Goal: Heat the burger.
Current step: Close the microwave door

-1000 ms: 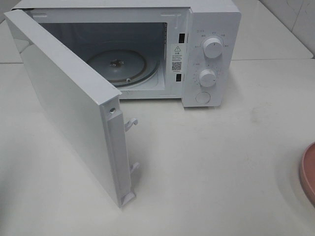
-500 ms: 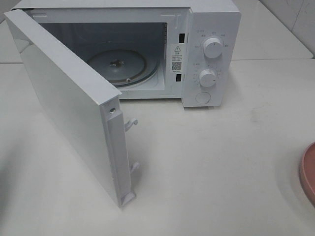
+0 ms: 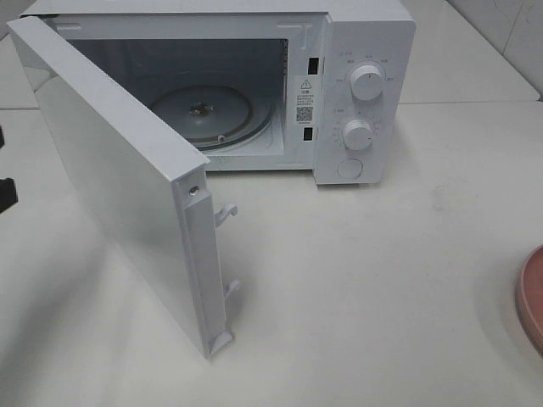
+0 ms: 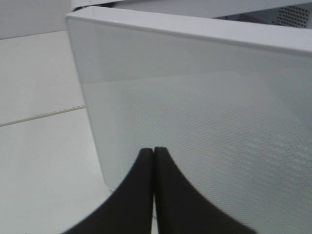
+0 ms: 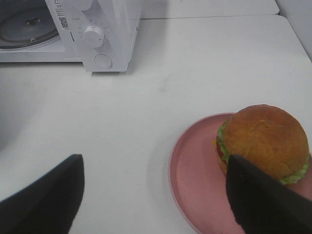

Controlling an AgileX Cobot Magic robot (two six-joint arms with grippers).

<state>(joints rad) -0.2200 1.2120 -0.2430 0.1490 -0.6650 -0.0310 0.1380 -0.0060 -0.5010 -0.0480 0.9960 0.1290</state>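
White microwave [image 3: 356,93] sits at the back of a pale bench [image 3: 382,280], door [image 3: 119,186] swung wide open toward the robot's left. Inside, the glass turntable [image 3: 204,114] is bare; nothing in the cavity yet.

The burger [image 5: 263,141], glossy brown bun w/ green lettuce at the rim, sits on a pink plate [image 5: 195,175] on the bench, well apart from the microwave on the robot's right. In the high view only the plate's edge [image 3: 533,297] shows at the right border; burger itself is out of that frame.

Right claw [image 5: 156,195] is spread wide, empty, above the bench near the plate; one finger overlaps the burger's near edge in the wrist view, contact can't be told. Left claw [image 4: 154,151] is pressed together, holding nothing, tips close to the door's outer face; whether touching, can't tell.

Progress, as a judgement: door-opening step looks done. Left to do: grasp burger (or plate), move it onto the turntable, close door, set dials [image 3: 366,82]. Early-to-mid stage.
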